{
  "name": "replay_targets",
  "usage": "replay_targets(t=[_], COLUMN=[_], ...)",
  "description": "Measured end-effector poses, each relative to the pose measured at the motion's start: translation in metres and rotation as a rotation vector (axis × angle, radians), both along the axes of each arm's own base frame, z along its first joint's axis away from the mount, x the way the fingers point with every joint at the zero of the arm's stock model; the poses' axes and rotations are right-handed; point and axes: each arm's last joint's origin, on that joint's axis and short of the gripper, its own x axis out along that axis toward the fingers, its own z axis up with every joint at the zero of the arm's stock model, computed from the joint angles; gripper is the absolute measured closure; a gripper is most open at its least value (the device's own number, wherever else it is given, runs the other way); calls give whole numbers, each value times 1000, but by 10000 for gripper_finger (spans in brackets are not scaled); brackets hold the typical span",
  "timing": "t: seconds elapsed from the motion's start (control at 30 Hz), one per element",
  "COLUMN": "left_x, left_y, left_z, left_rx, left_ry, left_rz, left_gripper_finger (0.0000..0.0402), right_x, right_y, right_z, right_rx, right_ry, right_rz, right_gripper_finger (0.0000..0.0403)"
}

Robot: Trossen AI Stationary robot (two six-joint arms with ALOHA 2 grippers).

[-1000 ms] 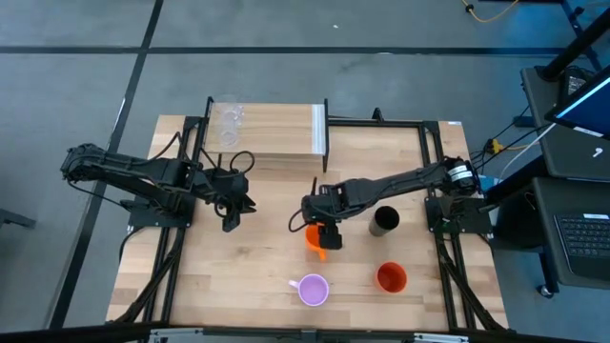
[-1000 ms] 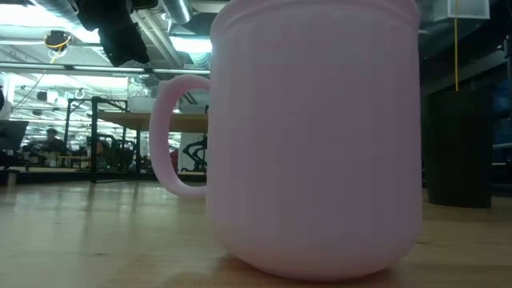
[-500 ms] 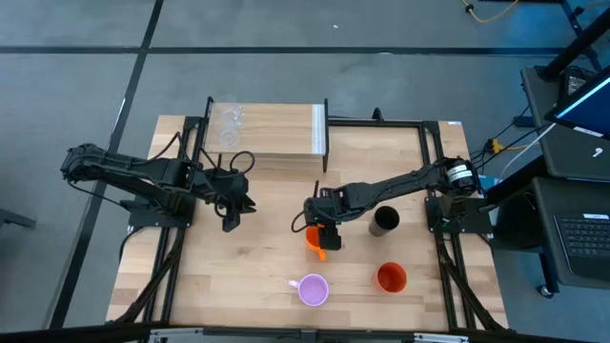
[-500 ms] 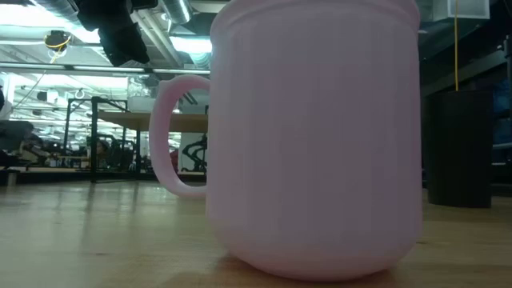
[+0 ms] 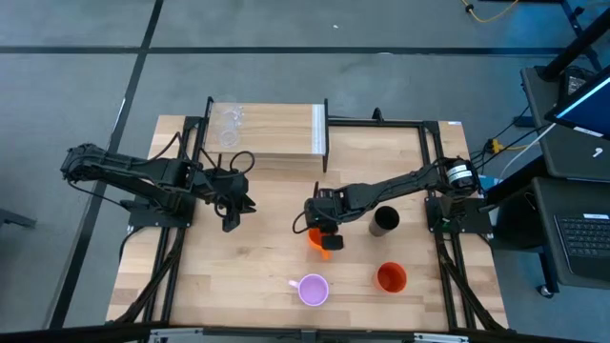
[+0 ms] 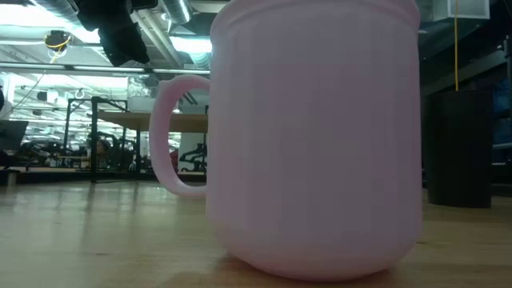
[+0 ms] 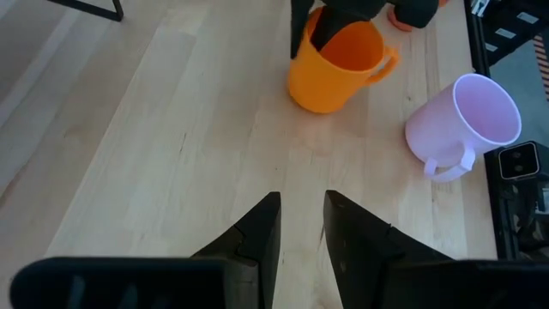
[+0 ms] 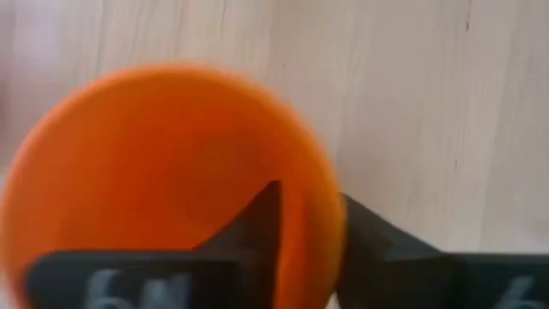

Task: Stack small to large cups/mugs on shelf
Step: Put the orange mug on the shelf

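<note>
Right gripper [image 8: 309, 227] pinches the orange mug [image 5: 315, 238] wall at table centre, one finger inside the rim, one outside. Left gripper [image 7: 300, 219] at 9 o'clock of it, narrow gap, holding nothing. Shelf [image 5: 276, 133] at 12 o'clock. No readable writing.

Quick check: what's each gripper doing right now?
Left gripper: fingers slightly apart, holding nothing, over bare table.
Right gripper: shut on the wall of the orange handled plastic mug.
</note>
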Motion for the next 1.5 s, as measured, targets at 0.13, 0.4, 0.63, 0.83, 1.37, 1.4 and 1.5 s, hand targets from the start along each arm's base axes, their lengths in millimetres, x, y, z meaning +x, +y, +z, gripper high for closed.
replay_targets(t=[0.13, 0.4, 0.63, 0.83, 1.37, 1.4, 1.5], left_x=[0, 0, 0, 0, 0, 0, 0], left_y=[0, 0, 0, 0, 0, 0, 0], left_z=[0, 0, 0, 0, 0, 0, 0], left_rx=[0, 0, 0, 0, 0, 0, 0], left_ry=[0, 0, 0, 0, 0, 0, 0], left_rz=[0, 0, 0, 0, 1, 1, 1], left_gripper_finger=[315, 315, 315, 315, 315, 315, 315], right_x=[2, 9, 9, 4, 6, 5, 8], right_y=[1, 4, 5, 4, 4, 4, 5], right_z=[1, 14, 19, 16, 18, 20, 33], right_rx=[-14, -60, -136, -164, -160, -155, -135], right_ry=[-19, -86, -85, -32, -57, -56, -57], right_rz=[77, 356, 631, 710, 673, 660, 612], right_gripper_finger=[386, 391, 391, 390, 253, 248, 238])
